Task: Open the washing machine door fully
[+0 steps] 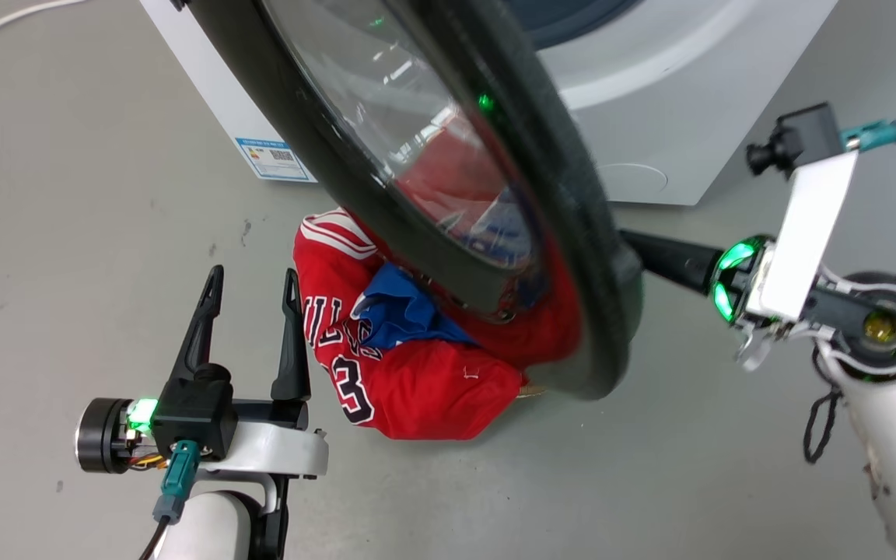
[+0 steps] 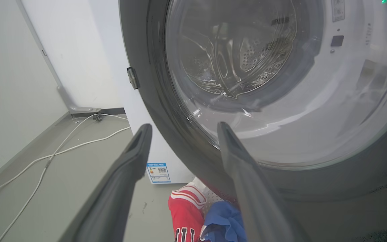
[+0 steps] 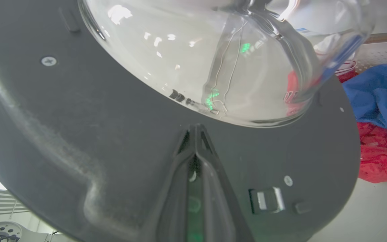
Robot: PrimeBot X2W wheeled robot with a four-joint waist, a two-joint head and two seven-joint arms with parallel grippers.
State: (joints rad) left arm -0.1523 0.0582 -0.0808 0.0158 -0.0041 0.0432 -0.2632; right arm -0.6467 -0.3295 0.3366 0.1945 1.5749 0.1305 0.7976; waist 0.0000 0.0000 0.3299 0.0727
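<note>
The washing machine door, a big black disc with a bulging glass bowl, stands swung out from the white washing machine. My right gripper reaches in from the right behind the door's rim. In the right wrist view the right gripper is shut, its tips against the door just below the glass bowl. My left gripper hangs open at the lower left, apart from the door. From the left wrist, the left gripper faces the door, and the steel drum shows through the glass.
A red jersey and a blue cloth lie heaped in a basket under the door. The basket is white and perforated. White cables trail along the floor at the left. The machine carries a blue label low on its front.
</note>
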